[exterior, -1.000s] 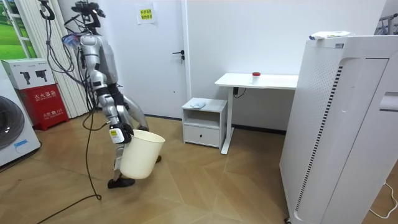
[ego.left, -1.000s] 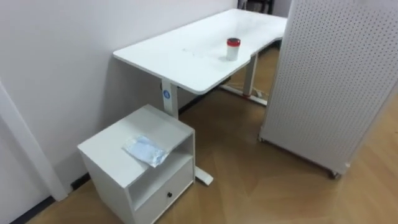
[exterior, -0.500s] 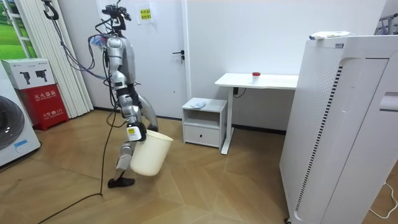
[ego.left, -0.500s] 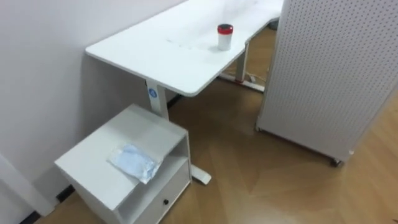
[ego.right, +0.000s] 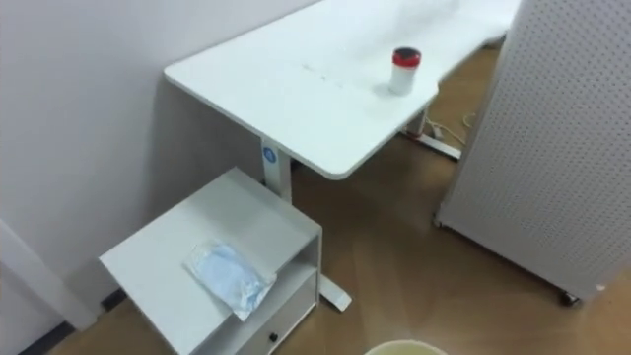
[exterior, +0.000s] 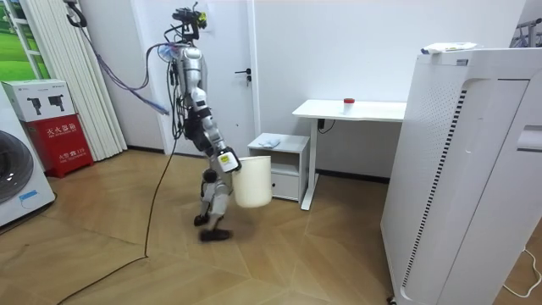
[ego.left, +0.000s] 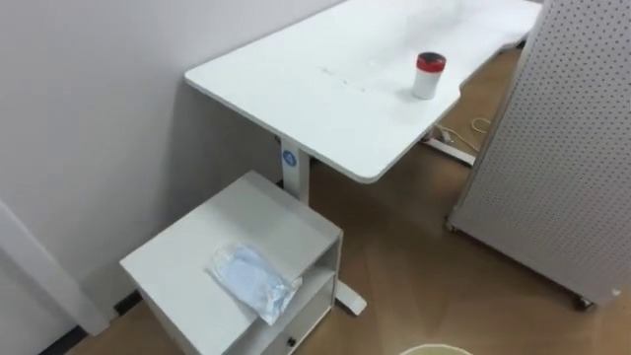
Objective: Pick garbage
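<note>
The garbage is a crumpled bluish-white plastic bag lying on top of a low white cabinet. The bag shows in the room view as a pale scrap on that cabinet. I stand just short of the cabinet, on the room view's left. My right hand grips the rim of a white bin that hangs at knee height. The bin's rim peeks in at the bottom edge of the eye views.
A white desk stands beside the cabinet against the wall, and a white cup with a red lid stands on it. A tall white perforated panel on castors stands to the right. Bare wood floor lies between it and the desk.
I have walked towards the cabinet, to the room view's right, carrying the bin along. The eye views have shifted with the walk, and the bin's rim has come into them.
</note>
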Controlling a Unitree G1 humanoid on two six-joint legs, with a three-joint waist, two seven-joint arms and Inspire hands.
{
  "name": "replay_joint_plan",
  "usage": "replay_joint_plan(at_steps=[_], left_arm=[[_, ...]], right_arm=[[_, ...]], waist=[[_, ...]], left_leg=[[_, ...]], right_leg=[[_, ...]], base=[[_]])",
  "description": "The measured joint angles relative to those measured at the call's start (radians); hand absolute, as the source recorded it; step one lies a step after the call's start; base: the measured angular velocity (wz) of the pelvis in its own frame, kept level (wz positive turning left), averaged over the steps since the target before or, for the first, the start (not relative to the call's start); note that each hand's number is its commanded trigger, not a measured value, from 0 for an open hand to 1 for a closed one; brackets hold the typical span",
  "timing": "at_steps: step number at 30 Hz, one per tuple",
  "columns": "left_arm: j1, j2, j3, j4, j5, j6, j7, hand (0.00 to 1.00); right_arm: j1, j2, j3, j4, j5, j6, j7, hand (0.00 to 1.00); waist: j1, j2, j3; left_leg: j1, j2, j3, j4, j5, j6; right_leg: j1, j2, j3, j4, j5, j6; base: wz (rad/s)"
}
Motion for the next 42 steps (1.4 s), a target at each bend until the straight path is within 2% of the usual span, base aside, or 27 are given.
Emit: replay_joint_plan(at_steps=[1, 2, 4, 7, 9, 11, 13, 17, 20, 23, 24, 25, 26, 27, 28, 29, 30, 32, 34, 35, 38, 42], left_arm=[[0.000, -0.005, -0.002, -0.011, 0.001, -0.006, 0.002, 0.00], [-0.002, -0.012, -0.002, -0.015, 0.002, -0.012, 0.003, 0.00], [-0.005, -0.011, 0.000, -0.016, 0.003, -0.025, 0.007, 0.00], [-0.002, -0.006, 0.000, -0.022, 0.028, -0.035, 0.027, 0.00], [-0.002, -0.007, 0.003, -0.071, 0.081, -0.037, 0.041, 0.00], [-0.016, -0.005, 0.019, -0.175, 0.136, -0.043, 0.078, 0.00], [-0.038, -0.004, 0.017, -0.262, 0.166, -0.057, 0.109, 0.00], [-0.117, -0.003, 0.015, -0.382, 0.183, -0.094, 0.203, 0.00], [-0.160, -0.001, 0.015, -0.394, 0.208, -0.123, 0.256, 0.00], [-0.171, 0.000, 0.015, -0.409, 0.247, -0.129, 0.294, 0.00], [-0.173, 0.000, 0.014, -0.412, 0.260, -0.133, 0.300, 0.00], [-0.179, 0.001, 0.009, -0.411, 0.259, -0.133, 0.305, 0.00], [-0.198, 0.000, -0.016, -0.409, 0.256, -0.135, 0.312, 0.00], [-0.239, -0.001, -0.064, -0.408, 0.251, -0.147, 0.311, 0.00], [-0.260, -0.001, -0.082, -0.411, 0.254, -0.160, 0.311, 0.00], [-0.275, 0.003, -0.105, -0.411, 0.259, -0.175, 0.319, 0.00], [-0.275, 0.009, -0.107, -0.388, 0.258, -0.177, 0.330, 0.00], [-0.282, 0.013, -0.116, -0.327, 0.257, -0.177, 0.350, 0.00], [-0.289, 0.015, -0.121, -0.301, 0.256, -0.179, 0.364, 0.00], [-0.298, 0.010, -0.121, -0.293, 0.256, -0.184, 0.372, 0.00], [-0.337, -0.001, -0.121, -0.251, 0.257, -0.206, 0.385, 0.00], [-0.399, -0.001, -0.122, -0.184, 0.248, -0.214, 0.400, 0.00]], right_arm=[[0.001, 0.001, 0.002, 0.006, 0.002, -0.008, 0.002, 1.00], [0.004, 0.004, 0.004, 0.021, 0.003, -0.019, 0.001, 1.00], [-0.003, 0.004, 0.015, 0.037, -0.005, -0.031, -0.001, 1.00], [-0.005, 0.005, 0.050, 0.046, -0.027, -0.049, 0.006, 1.00], [-0.018, 0.003, 0.050, 0.070, -0.036, -0.050, 0.008, 1.00], [-0.044, 0.003, 0.057, 0.101, -0.040, -0.062, 0.019, 1.00], [-0.045, 0.001, 0.064, 0.106, -0.040, -0.076, 0.018, 1.00], [-0.072, 0.002, 0.083, 0.134, -0.040, -0.080, 0.027, 1.00], [-0.080, 0.002, 0.084, 0.146, -0.039, -0.079, 0.040, 1.00], [-0.080, 0.003, 0.084, 0.145, -0.037, -0.080, 0.041, 1.00], [-0.081, 0.005, 0.086, 0.145, -0.038, -0.080, 0.041, 1.00], [-0.084, 0.006, 0.092, 0.146, -0.038, -0.080, 0.040, 1.00], [-0.090, 0.008, 0.098, 0.152, -0.038, -0.084, 0.039, 1.00], [-0.087, 0.006, 0.078, 0.170, -0.038, -0.096, 0.038, 1.00], [-0.083, 0.005, 0.063, 0.178, -0.037, -0.095, 0.035, 1.00], [-0.100, 0.001, 0.057, 0.184, -0.038, -0.080, 0.033, 1.00], [-0.122, 0.001, 0.076, 0.184, -0.039, -0.074, 0.034, 1.00], [-0.137, 0.000, 0.110, 0.173, -0.037, -0.078, 0.041, 1.00], [-0.140, 0.000, 0.158, 0.170, -0.039, -0.073, 0.041, 1.00], [-0.147, 0.001, 0.178, 0.167, -0.038, -0.070, 0.040, 1.00], [-0.172, -0.001, 0.195, 0.167, -0.038, -0.063, 0.038, 1.00], [-0.209, 0.000, 0.197, 0.167, -0.031, -0.063, 0.030, 1.00]], waist=[[-0.002, -0.006, -0.0043], [-0.004, 0.000, -0.0105], [0.006, 0.005, -0.0094], [-0.002, 0.006, -0.0076], [-0.001, 0.006, -0.0071], [-0.003, -0.002, -0.0027], [-0.005, 0.001, -0.0014], [-0.041, 0.010, 0.0020], [-0.066, 0.013, 0.0018], [-0.083, 0.017, 0.0023], [-0.089, 0.015, 0.0015], [-0.094, 0.005, 0.0071], [-0.108, -0.019, 0.0217], [-0.111, -0.008, 0.0172], [-0.109, -0.002, 0.0157], [-0.083, -0.010, 0.0147], [-0.069, -0.010, 0.0151], [-0.069, -0.001, 0.0189], [-0.071, 0.006, 0.0204], [-0.081, 0.017, 0.0263], [-0.085, 0.040, 0.0300], [-0.100, 0.050, 0.0352]], left_leg=[[0.007, 0.001, -0.015, -0.005, -0.003, -0.006], [0.023, 0.008, -0.026, -0.016, 0.000, -0.016], [0.046, 0.021, -0.028, -0.045, 0.009, -0.030], [0.090, 0.036, -0.027, -0.092, 0.022, -0.051], [0.108, 0.045, -0.027, -0.120, 0.022, -0.052], [0.115, 0.049, -0.025, -0.137, 0.025, -0.057], [0.117, 0.050, -0.022, -0.137, 0.026, -0.057], [0.121, 0.046, -0.022, -0.139, 0.026, -0.058], [0.138, 0.045, -0.021, -0.141, 0.026, -0.058], [0.148, 0.046, -0.022, -0.146, 0.026, -0.058], [0.133, 0.043, -0.011, -0.117, 0.025, -0.060], [0.099, 0.038, 0.008, -0.051, 0.023, -0.071], [0.001, 0.030, 0.029, 0.044, 0.014, -0.120], [-0.101, 0.053, 0.015, -0.013, 0.030, -0.126], [-0.152, 0.076, 0.030, -0.020, 0.079, -0.086], [-0.177, 0.084, 0.093, 0.006, 0.093, -0.071], [-0.171, 0.086, 0.114, 0.005, 0.094, -0.070], [-0.148, 0.085, 0.111, 0.005, 0.094, -0.069], [-0.140, 0.082, 0.104, 0.003, 0.093, -0.070], [-0.142, 0.083, 0.104, 0.002, 0.093, -0.070], [-0.176, 0.095, 0.106, 0.004, 0.093, -0.070], [-0.236, 0.106, 0.108, 0.041, 0.092, -0.072]], right_leg=[[-0.001, 0.016, 0.020, -0.093, 0.085, 0.006], [0.023, 0.033, 0.024, -0.126, 0.117, 0.003], [0.060, 0.048, 0.008, -0.170, 0.125, -0.005], [0.122, 0.058, 0.004, -0.231, 0.128, -0.009], [0.135, 0.067, 0.003, -0.246, 0.127, -0.010], [0.129, 0.078, 0.005, -0.248, 0.127, -0.011], [0.135, 0.077, 0.005, -0.250, 0.127, -0.011], [0.149, 0.071, -0.011, -0.268, 0.127, -0.011], [0.177, 0.070, -0.017, -0.284, 0.127, -0.011], [0.181, 0.074, -0.019, -0.289, 0.127, -0.011], [0.188, 0.064, -0.006, -0.303, 0.130, -0.013], [0.197, 0.053, 0.025, -0.318, 0.133, -0.015], [0.215, 0.030, 0.125, -0.347, 0.139, -0.004], [0.195, 0.023, 0.165, -0.345, 0.137, 0.008], [0.175, 0.021, 0.169, -0.330, 0.124, 0.025], [0.136, 0.012, 0.172, -0.304, 0.100, 0.051], [0.127, 0.011, 0.147, -0.299, 0.103, 0.050], [0.136, 0.015, 0.108, -0.308, 0.117, 0.037], [0.149, 0.014, 0.098, -0.321, 0.125, 0.039], [0.143, 0.015, 0.088, -0.315, 0.124, 0.040], [0.088, 0.024, 0.088, -0.274, 0.120, 0.039], [-0.006, 0.032, 0.087, -0.179, 0.106, 0.030]], base=[[0.52], [0.44], [0.16], [0.09], [0.06], [0.02], [0.04], [0.02], [0.01], [-0.05], [0.05], [0.37], [0.87], [1.00], [0.61], [-0.11], [-0.39], [-0.42], [-0.26], [-0.12], [-0.20], [-0.14]])
